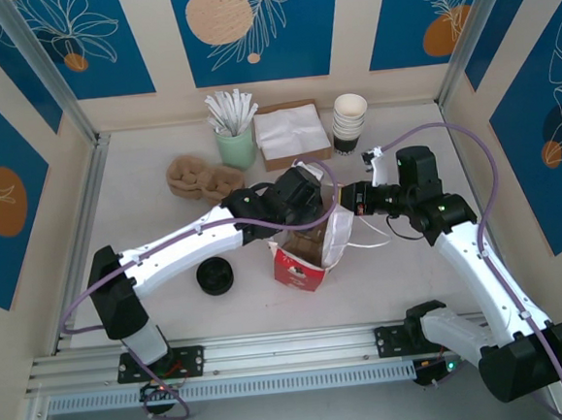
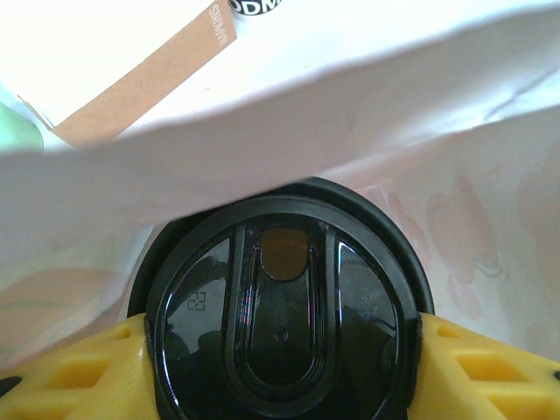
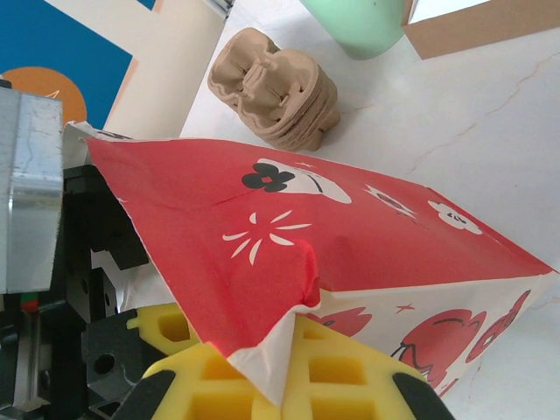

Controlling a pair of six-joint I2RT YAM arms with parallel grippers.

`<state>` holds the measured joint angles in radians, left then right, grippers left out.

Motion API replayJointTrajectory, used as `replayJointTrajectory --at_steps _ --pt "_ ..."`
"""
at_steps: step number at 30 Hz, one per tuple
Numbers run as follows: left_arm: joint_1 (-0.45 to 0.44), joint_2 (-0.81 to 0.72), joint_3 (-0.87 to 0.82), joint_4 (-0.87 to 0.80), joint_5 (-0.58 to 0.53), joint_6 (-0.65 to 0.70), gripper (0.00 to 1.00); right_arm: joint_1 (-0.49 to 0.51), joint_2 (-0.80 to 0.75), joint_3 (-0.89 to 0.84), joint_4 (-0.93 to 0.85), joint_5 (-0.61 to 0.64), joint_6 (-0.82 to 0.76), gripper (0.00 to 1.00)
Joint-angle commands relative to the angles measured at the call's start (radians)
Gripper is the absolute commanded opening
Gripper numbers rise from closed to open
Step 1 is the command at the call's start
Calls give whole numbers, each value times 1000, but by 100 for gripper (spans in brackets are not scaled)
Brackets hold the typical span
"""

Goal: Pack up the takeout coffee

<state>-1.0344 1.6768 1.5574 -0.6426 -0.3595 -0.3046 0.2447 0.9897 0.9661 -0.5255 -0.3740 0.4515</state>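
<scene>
The takeout coffee's round black lid (image 2: 280,315) sits between the yellow fingers (image 2: 79,372) of my left gripper (image 2: 280,350), which is shut on the cup. Its sip hole shows brown, and the cup's sides are hidden under the lid. The white inner wall of the red-and-white bag (image 2: 306,131) hangs just above it. From above, my left gripper (image 1: 299,197) is at the open mouth of the bag (image 1: 300,264), which stands mid-table. My right gripper (image 1: 354,200) holds the bag's right rim. Its yellow pads (image 3: 367,367) are shut on a fold of the bag's red paper (image 3: 350,245).
A loose black lid (image 1: 215,275) lies left of the bag. Along the back stand a cardboard cup carrier (image 1: 200,175), a green cup of stirrers (image 1: 236,141), a napkin box (image 1: 292,131) and a stack of white cups (image 1: 350,122). Walls close three sides.
</scene>
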Motion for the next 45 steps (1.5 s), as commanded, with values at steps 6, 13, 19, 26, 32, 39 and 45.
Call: replayJointTrajectory --at_steps 6,13,19,26,32,39,45 --pt "4 7 -11 38 5 1 54 4 10 5 24 -23 4 0" --pt "4 18 -14 42 26 -8 54 1 4 -7 36 -20 16 0" --pt "4 25 -12 37 38 -10 54 0 11 -6 44 -18 16 0" --pt "4 28 -16 35 63 -23 54 -1 14 -10 54 -16 15 0" --pt "4 26 -19 39 99 -36 54 -1 21 -10 67 -16 10 0" --pt "4 41 -20 54 104 -35 54 -2 36 -12 91 -25 12 0" --pt "5 58 -20 61 104 -31 54 -2 46 -18 105 -31 15 0"
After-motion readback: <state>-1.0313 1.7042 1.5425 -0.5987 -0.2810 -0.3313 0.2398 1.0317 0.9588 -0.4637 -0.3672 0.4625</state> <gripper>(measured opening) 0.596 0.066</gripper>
